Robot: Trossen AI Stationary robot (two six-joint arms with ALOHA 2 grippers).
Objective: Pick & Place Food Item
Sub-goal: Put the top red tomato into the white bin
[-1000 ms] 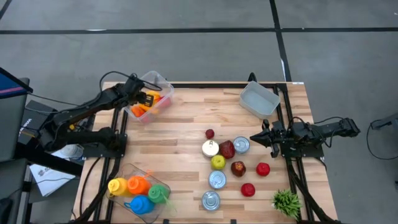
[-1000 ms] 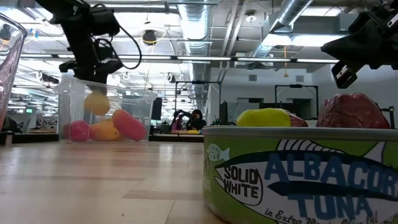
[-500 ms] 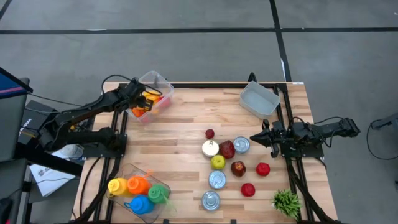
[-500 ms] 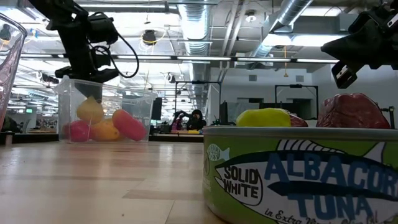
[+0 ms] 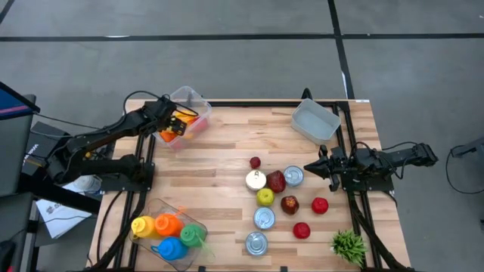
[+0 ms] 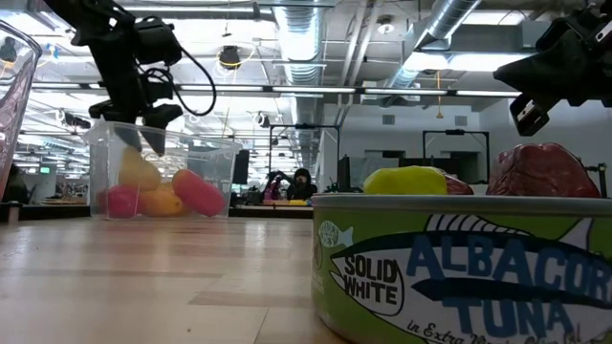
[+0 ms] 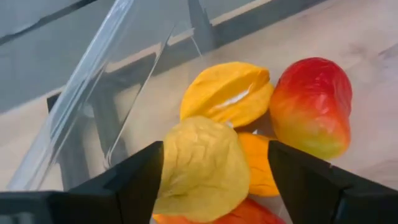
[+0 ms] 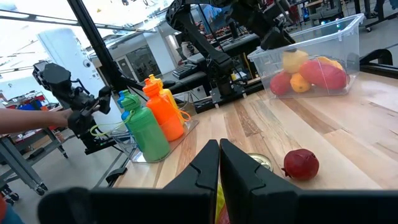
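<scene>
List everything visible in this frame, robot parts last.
Fruit bin: one, clear, far left corner, holding yellow, orange and red fruit.
Empty bin: one, clear, far right corner.
Bottles: four, yellow, orange, blue, green, in a clear tray at the near left.
Cans: four, silver-topped, table centre.
Loose fruit: six, red, dark red, yellow-green, among the cans.
Plant: one, green, near right corner.
Left gripper: open, over the fruit bin.
Right gripper: shut, beside the cans.
</scene>
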